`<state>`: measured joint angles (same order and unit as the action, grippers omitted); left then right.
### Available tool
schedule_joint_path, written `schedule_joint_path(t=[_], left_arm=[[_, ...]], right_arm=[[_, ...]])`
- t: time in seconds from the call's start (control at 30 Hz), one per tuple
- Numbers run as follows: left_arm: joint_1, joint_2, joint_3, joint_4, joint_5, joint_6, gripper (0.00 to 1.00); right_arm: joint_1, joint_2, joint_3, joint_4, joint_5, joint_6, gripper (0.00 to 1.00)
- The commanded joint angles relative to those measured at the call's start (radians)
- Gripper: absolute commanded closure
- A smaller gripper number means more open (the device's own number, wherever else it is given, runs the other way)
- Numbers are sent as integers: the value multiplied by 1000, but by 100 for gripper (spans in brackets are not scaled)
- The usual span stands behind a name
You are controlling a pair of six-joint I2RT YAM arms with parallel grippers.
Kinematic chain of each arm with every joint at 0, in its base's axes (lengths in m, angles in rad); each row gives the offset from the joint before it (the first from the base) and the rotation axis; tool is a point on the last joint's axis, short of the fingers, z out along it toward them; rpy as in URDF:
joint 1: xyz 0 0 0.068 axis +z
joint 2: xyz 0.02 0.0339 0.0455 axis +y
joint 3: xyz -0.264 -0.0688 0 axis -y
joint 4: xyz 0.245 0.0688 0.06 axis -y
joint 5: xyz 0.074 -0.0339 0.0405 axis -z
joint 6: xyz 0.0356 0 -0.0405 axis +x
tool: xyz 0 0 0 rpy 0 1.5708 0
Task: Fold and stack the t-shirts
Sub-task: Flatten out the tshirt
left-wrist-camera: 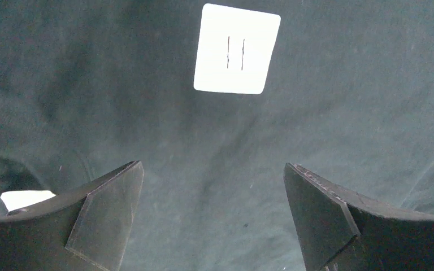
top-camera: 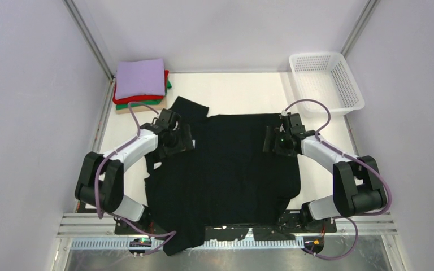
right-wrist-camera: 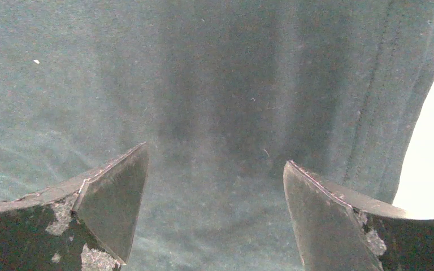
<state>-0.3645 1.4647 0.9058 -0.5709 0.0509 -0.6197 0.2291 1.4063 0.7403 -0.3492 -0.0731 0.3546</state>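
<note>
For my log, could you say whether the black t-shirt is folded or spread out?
Spread out: the black t-shirt lies open across the table, unlike the folded stack.

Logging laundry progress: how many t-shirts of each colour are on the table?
Black t-shirt: 1
Lavender t-shirt: 1
Red t-shirt: 1
Green t-shirt: 1
Total: 4

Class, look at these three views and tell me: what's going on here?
Two robot arms are working on a black t-shirt spread out on the table. The left hand hangs open near its white label, the right hand open by a hemmed edge; neither grips it. Other shirts lie folded in a stack at the far left corner.
</note>
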Motion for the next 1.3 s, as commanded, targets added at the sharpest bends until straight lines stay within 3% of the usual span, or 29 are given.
schedule_joint_path(t=[0.0, 0.5, 1.0, 1.27], left_arm=[[25, 105, 82, 105, 41, -27, 0], [119, 536, 514, -73, 159, -98, 0], [171, 817, 1056, -317, 292, -24, 0], [182, 964, 1270, -381, 326, -43, 0]], right_arm=[[1, 48, 21, 25, -6, 8, 5], [-120, 316, 262, -4, -48, -7, 4], [-173, 572, 638, -67, -119, -20, 5], [-215, 645, 713, -63, -127, -8, 5]])
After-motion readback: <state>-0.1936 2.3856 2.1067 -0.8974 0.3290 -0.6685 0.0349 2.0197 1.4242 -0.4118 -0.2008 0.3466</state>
